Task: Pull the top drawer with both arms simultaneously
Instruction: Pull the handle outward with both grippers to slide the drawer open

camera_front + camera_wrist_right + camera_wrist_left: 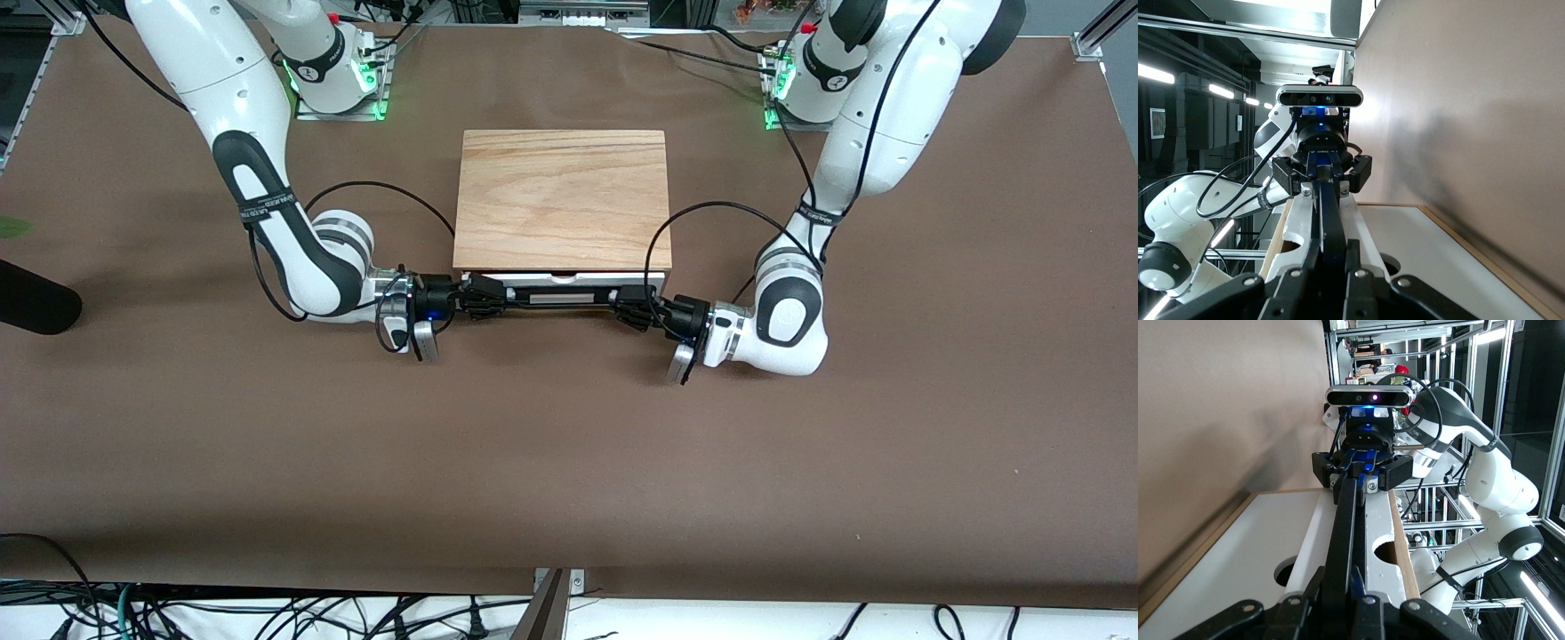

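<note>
The wooden box stands at the table's middle. The top drawer's white front shows just past the box's front edge, on the side nearer the front camera. Its black wire handle runs along that front. My right gripper is shut on the handle's end toward the right arm's end of the table. My left gripper is shut on its other end. In the left wrist view my left gripper clamps the handle, with the right gripper farther along. In the right wrist view my right gripper clamps the handle.
The brown table spreads wide in front of the drawer. The box's lower white front lies below the top drawer. A dark object lies at the table's edge at the right arm's end.
</note>
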### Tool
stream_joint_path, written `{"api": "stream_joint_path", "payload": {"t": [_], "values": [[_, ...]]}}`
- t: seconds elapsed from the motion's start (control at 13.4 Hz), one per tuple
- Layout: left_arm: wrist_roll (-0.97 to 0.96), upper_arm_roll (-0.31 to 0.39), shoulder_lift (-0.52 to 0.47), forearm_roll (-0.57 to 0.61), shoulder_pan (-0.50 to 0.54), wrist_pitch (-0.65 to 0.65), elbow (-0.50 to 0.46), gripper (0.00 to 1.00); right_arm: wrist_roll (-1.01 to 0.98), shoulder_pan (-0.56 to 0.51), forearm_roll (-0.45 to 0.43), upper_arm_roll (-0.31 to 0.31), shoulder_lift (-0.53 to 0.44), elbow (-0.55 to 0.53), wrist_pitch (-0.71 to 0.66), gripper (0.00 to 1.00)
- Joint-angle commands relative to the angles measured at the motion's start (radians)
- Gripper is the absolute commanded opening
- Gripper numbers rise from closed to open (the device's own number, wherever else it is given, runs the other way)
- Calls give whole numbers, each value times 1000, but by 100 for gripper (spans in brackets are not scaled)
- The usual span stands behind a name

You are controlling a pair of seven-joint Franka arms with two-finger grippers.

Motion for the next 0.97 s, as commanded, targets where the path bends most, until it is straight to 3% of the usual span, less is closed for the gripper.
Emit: {"api": "stream_joint_path", "payload": {"t": [0.0,0.9], "values": [[-42,1,44,-17,-6,-6,110,0,44,26,27,-1,64,131,23,0],[-192,27,137,-8,-6,64,336,0,144,32,24,-33,176,309,26,0]]}}
